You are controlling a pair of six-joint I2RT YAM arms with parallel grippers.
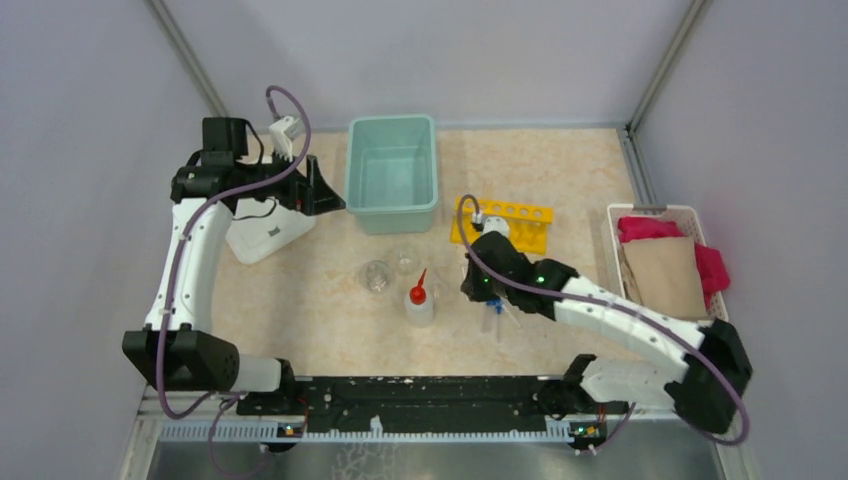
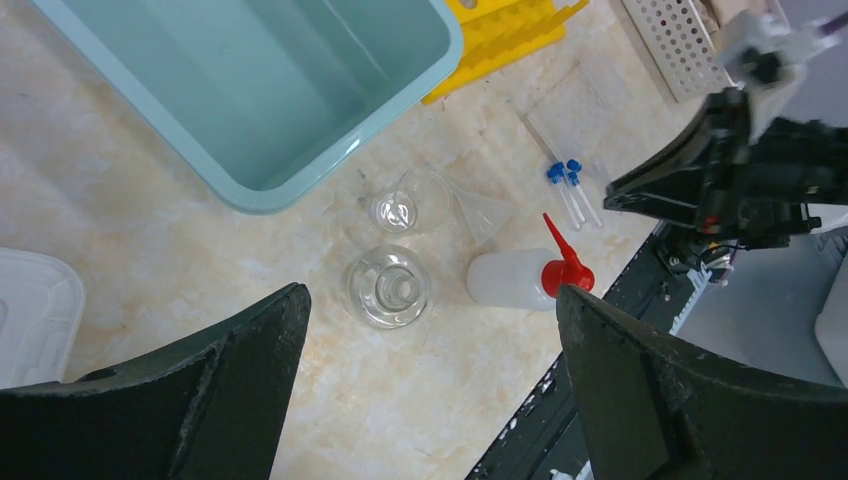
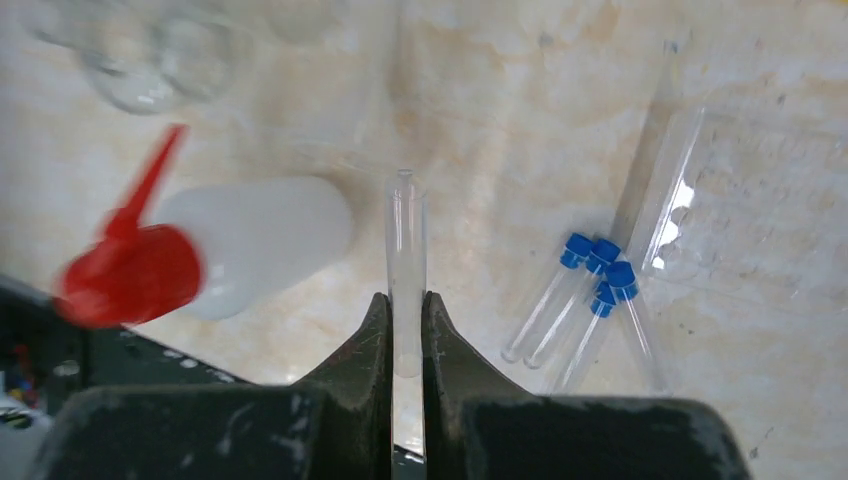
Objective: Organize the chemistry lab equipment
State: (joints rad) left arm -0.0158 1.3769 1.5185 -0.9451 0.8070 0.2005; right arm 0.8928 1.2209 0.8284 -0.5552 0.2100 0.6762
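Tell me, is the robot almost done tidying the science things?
Barely started. The teal bin looks empty. The right pincer grips one clear test tube. The blue-capped tubes, two glass cups and squeeze bottle lie unsorted, waiting.

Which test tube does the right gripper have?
The lone tube clamped in the right gripper, beside the squeeze bottle, no cap showing. The blue-capped tubes lie loose on the table.

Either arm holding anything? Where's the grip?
A clear test tube, pinched near one end by the right fingers; the left fingers are open, holding nothing.
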